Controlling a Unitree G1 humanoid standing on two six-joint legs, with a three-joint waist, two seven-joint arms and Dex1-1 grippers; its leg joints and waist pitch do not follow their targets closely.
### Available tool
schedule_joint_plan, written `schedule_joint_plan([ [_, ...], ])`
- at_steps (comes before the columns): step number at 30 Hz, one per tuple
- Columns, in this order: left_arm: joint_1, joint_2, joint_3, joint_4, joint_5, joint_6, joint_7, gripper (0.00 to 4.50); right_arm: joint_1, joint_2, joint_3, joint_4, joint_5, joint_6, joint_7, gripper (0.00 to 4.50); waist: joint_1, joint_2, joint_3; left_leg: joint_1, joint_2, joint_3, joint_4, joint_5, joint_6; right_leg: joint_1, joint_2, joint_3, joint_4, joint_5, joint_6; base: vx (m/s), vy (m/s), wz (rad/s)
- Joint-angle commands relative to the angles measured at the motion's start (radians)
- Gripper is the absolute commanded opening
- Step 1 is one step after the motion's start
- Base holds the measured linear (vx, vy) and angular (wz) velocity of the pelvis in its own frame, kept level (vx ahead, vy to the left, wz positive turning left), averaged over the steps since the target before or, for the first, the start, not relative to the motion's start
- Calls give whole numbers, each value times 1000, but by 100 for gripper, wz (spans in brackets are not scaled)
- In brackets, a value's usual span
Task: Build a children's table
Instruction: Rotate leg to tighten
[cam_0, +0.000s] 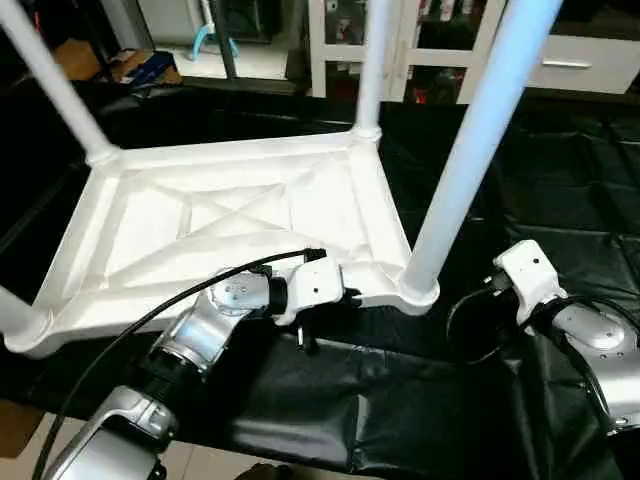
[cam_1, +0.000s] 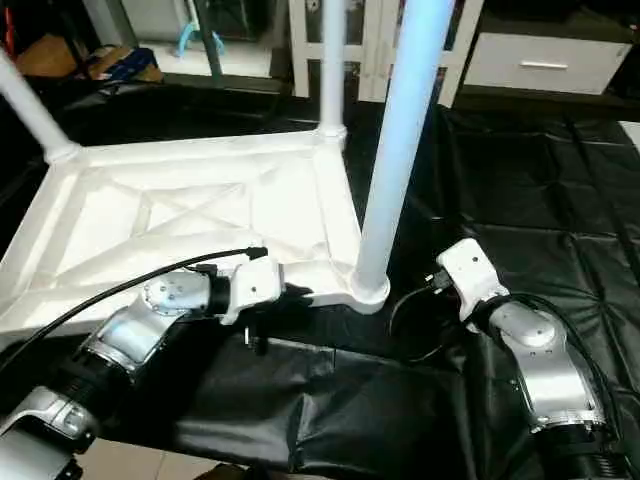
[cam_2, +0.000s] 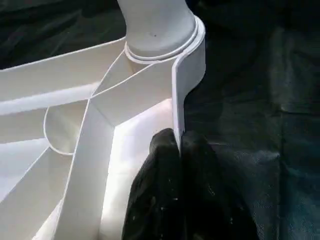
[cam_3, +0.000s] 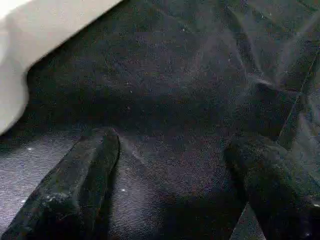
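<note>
upside-down white children's table (cam_0: 230, 225) lying on black sheeting (cam_0: 480, 400), legs (cam_0: 480, 140) standing up from the corner sockets. left fingers (cam_2: 165, 190) clenched on the near rim beside the corner socket (cam_2: 165, 45). right fingers (cam_3: 85, 175) spread wide, released, over the sheeting just beside that corner.
</note>
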Motion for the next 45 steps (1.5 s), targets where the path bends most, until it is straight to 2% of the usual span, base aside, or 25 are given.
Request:
schedule_joint_plan([
  [1,2,-5,-43,8,-14,-71,-73,0,-10,-1,0,13,-23,-2,-15,388,-4,-27,-78,25,84,-37,-46,-26,186,38,-42,20,-24,31,-278,0,0,0],
  [3,3,5,-48,13,-19,-106,-96,0,-17,5,7,16,-25,0,-23,388,-3,-26,-72,24,86,-37,-49,-60,179,33,-43,19,-30,-35,-272,0,0,0],
  [7,6,13,-38,12,-24,-137,-103,0,-18,15,18,6,-28,2,-28,388,-5,-28,-61,30,90,-38,-63,-225,97,23,-43,22,-49,-233,-237,0,0,0],
  [9,10,14,-23,7,-29,-149,-94,0,-20,21,22,4,-28,-1,-28,388,-9,-33,-59,33,89,-38,-68,-269,68,18,-43,24,-55,-285,-216,0,0,0],
  [11,13,19,1,0,-25,-147,-60,0,-27,32,26,7,-29,-4,-31,388,-14,-31,-61,29,88,-40,-70,-275,52,19,-44,25,-54,-287,-203,0,0,0],
  [13,15,21,12,-1,-21,-147,-44,0,-29,37,27,8,-30,-4,-33,388,-17,-33,-60,24,87,-42,-71,-270,52,22,-46,25,-54,-281,-197,0,0,0],
  [16,54,34,65,-65,-69,-51,-32,0,-37,51,31,11,-30,-1,-45,388,-19,-39,-63,21,87,-42,-69,-248,61,24,-49,25,-50,-262,-201,0,0,0],
  [17,69,35,80,-87,-88,-31,-28,45,-41,56,33,17,-31,-2,-50,390,-22,-40,-64,16,86,-43,-67,-218,73,27,-51,25,-47,-242,-206,0,0,0],
  [20,85,32,93,-114,-116,-6,-30,64,-47,60,36,26,-33,-4,-53,390,-29,-39,-66,17,83,-40,-61,-190,92,27,-49,24,-41,-205,-224,0,0,0],
  [21,92,33,95,-127,-122,0,-31,78,-50,63,37,30,-35,-6,-54,390,-31,-36,-68,17,84,-39,-60,-179,101,27,-47,23,-40,-177,-239,0,0,0],
  [22,99,33,97,-144,-133,11,-35,78,-54,65,39,34,-37,-7,-54,390,-31,-41,-70,18,84,-38,-58,-169,107,27,-46,22,-39,-159,-243,0,0,0],
  [23,104,33,101,-156,-136,15,-33,90,-57,67,39,38,-39,-8,-54,390,-31,-35,-73,16,86,-40,-54,-114,125,30,-45,20,-27,-84,-264,0,0,0],
  [25,106,32,106,-168,-140,22,-30,108,-61,69,40,42,-40,-9,-53,390,-32,-39,-70,18,84,-37,-50,-95,141,31,-41,20,-24,-36,-274,0,0,0],
  [26,109,34,126,-204,-149,63,-25,120,-71,70,40,50,-42,-9,-54,390,-32,-46,-70,16,85,-36,-49,-84,148,34,-44,21,-20,-21,-280,0,0,0],
  [29,109,40,146,-239,-156,111,-14,138,-78,70,41,56,-43,-9,-55,390,-31,-43,-66,19,86,-36,-51,-112,139,32,-45,21,-26,-73,-282,0,0,0],
  [30,109,46,179,-283,-177,195,25,143,-84,71,41,63,-43,-12,-56,390,-31,-43,-65,21,86,-36,-51,-120,135,32,-45,21,-27,-85,-280,0,0,0],
  [31,109,46,179,-283,-177,195,25,143,-84,71,41,63,-43,-12,-56,390,-31,-42,-64,21,87,-37,-52,-129,124,32,-45,21,-27,-97,-283,0,0,0],
  [33,115,62,226,-357,-222,331,71,176,-94,75,41,75,-44,-16,-57,390,-32,-44,-64,21,86,-37,-53,-146,109,33,-45,22,-28,-123,-280,0,0,0],
  [34,119,65,231,-368,-228,345,74,183,-95,76,41,76,-43,-16,-57,390,-33,-43,-62,21,86,-37,-55,-151,106,33,-45,22,-29,-134,-278,0,0,0],
  [35,164,106,270,-485,-280,488,91,183,-107,89,40,81,-37,-18,-57,390,-34,-44,-64,18,87,-40,-54,-149,96,37,-48,21,-25,-139,-279,0,0,0],
  [37,224,151,289,-592,-306,585,82,183,-113,100,44,80,-32,-19,-55,390,-37,-44,-64,18,86,-42,-55,-138,103,35,-45,20,-26,-141,-273,0,0,0],
  [39,260,173,296,-638,-311,616,74,183,-113,105,48,78,-31,-19,-55,390,-37,-40,-63,25,85,-38,-53,-131,109,29,-39,20,-27,-135,-272,0,0,0],
  [41,316,205,310,-704,-316,665,71,183,-110,115,54,71,-30,-16,-54,390,-33,-36,-62,22,85,-40,-56,-124,109,30,-38,19,-26,-133,-265,0,0,0],
  [44,393,251,329,-795,-349,752,68,183,-100,131,59,59,-18,-10,-46,390,-32,-35,-60,23,84,-39,-59,-150,97,28,-35,19,-30,-152,-258,0,0,0],
  [45,420,272,332,-838,-376,805,70,183,-98,136,61,56,-17,-10,-43,390,-29,-34,-61,29,84,-39,-59,-165,83,26,-37,20,-28,-160,-258,0,0,0],
])
